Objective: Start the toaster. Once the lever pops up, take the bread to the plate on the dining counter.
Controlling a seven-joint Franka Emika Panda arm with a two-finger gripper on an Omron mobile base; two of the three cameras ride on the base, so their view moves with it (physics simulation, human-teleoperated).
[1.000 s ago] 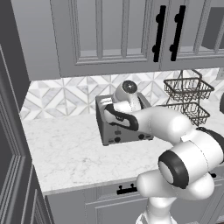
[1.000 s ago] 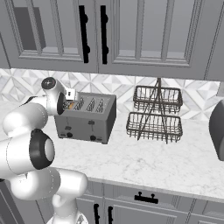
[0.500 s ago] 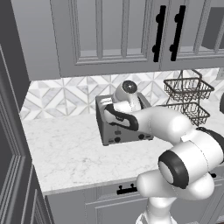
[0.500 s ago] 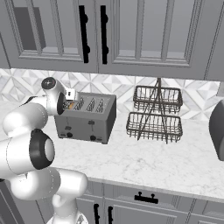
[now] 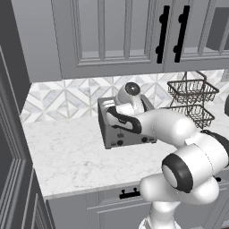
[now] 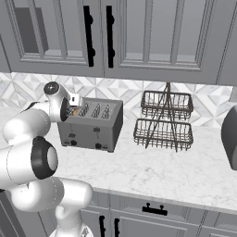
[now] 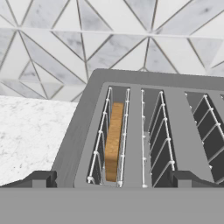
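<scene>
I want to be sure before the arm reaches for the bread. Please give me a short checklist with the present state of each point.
1. Bread sits in a toaster slot, the leftmost in the hand view: ok.
2. Gripper open, fingertips apart: ok.
3. Nothing held between the fingers: ok.
4. Gripper above the toaster top, slot with bread between the fingertips: ok.
5. Lever popped up: cannot tell, the arm hides part of the front.
6. Wire basket rack stands apart from the toaster: ok.
</scene>
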